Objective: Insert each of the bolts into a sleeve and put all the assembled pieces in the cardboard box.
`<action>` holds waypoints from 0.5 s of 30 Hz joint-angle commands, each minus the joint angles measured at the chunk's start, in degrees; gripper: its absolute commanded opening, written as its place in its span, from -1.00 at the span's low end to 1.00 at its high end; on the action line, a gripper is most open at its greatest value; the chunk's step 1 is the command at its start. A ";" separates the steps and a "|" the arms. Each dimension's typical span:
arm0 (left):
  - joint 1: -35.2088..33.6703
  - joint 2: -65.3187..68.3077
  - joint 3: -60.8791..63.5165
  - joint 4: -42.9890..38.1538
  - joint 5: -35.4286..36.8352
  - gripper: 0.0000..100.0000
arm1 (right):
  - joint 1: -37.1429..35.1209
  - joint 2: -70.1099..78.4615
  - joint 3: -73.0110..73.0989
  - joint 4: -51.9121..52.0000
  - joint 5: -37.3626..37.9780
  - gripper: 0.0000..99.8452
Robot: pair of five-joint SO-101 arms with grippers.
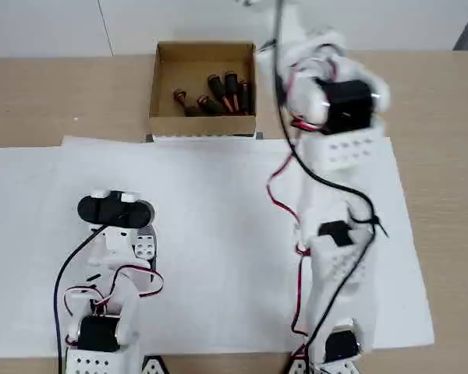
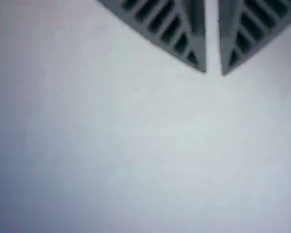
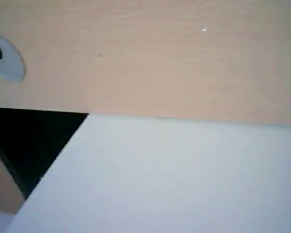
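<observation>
The cardboard box (image 1: pixel 152 86) stands at the far middle of the table. Inside it lie several dark bolts in sleeves with orange-red parts (image 1: pixel 218 95), bunched toward its right side. My left gripper (image 2: pixel 213 72) hangs low over the white paper, its two grey ribbed fingers (image 2: pixel 184 34) almost touching and holding nothing. In the high view the left gripper (image 1: pixel 144 245) sits at the near left, far from the box. My right arm (image 1: pixel 339 101) stretches up just to the right of the box, its end running toward the far edge of the view.
A large white paper sheet (image 1: pixel 218 234) covers the table's middle, with bare wooden table (image 1: pixel 54 93) beyond it. Red and black cables (image 1: pixel 285 167) trail along the right arm. The right wrist view looks onto wood (image 3: pixel 160 63), a white surface (image 3: pixel 184 179) and a grey round part (image 3: pixel 5 60).
</observation>
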 commanded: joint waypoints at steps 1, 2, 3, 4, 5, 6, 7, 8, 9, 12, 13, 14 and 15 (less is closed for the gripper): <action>-0.09 -0.53 -0.22 0.44 0.00 -0.99 | 2.33 -8.48 -2.55 1.10 -0.62 -1.00; -0.09 -0.53 -0.22 0.44 0.00 -0.99 | 2.95 -10.15 -1.93 1.19 -0.62 -1.00; -0.09 -0.53 -0.22 0.44 0.00 -0.99 | 3.65 -12.00 -0.62 1.27 -0.62 -1.00; -0.09 -0.53 -0.22 0.44 0.00 -0.99 | 4.35 -14.11 1.32 1.27 -0.62 -1.00; -0.09 -0.53 -0.22 0.44 0.00 -0.99 | 4.88 -16.48 3.60 1.27 -0.62 -1.00; -0.09 -0.53 -0.22 0.44 0.00 -0.99 | 5.41 -19.30 6.33 1.36 -0.62 -1.00; -0.09 -0.53 -0.22 0.44 0.00 -0.99 | 5.85 -22.29 9.41 1.36 -0.62 -1.00; -0.09 -0.53 -0.22 0.44 0.00 -0.99 | 6.29 -25.45 12.84 1.27 -0.62 -1.00; -0.09 -0.53 -0.22 0.44 0.00 -0.99 | 6.64 -28.62 16.70 1.19 -0.70 -1.00; -0.09 -0.53 -0.22 0.44 0.00 -0.99 | 7.25 -38.73 30.42 0.92 -3.52 -1.00; -0.09 -0.53 -0.22 0.44 0.00 -0.99 | 7.34 -42.07 34.99 0.84 -4.48 -1.00; -0.09 -0.53 -0.22 0.44 0.00 -0.99 | 7.34 -45.41 39.91 0.75 -5.27 -1.00; -0.09 -0.53 -0.22 0.44 0.00 -0.99 | 7.34 -48.84 44.75 0.57 -5.80 -1.00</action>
